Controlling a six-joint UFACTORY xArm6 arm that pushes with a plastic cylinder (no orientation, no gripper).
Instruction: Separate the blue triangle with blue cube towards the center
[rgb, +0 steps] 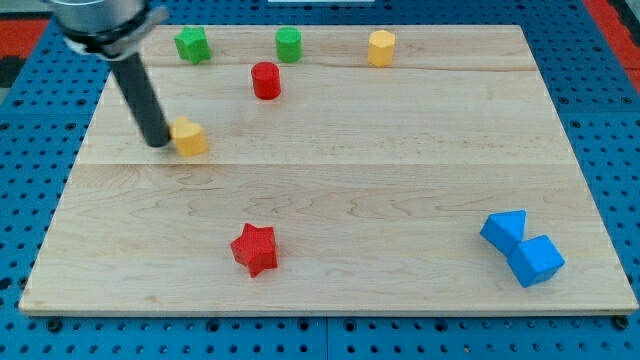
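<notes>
The blue triangle (504, 229) and the blue cube (536, 260) lie touching each other at the view's bottom right of the wooden board (400, 180), the triangle up and left of the cube. My tip (158, 142) is far away at the view's left, right beside a yellow block (189, 136), on its left side.
A red star (255, 248) lies at the bottom centre-left. A red cylinder (265, 80) sits near the top. A green block (192, 44), a green cylinder (288, 44) and a yellow hexagonal block (381, 47) line the top edge.
</notes>
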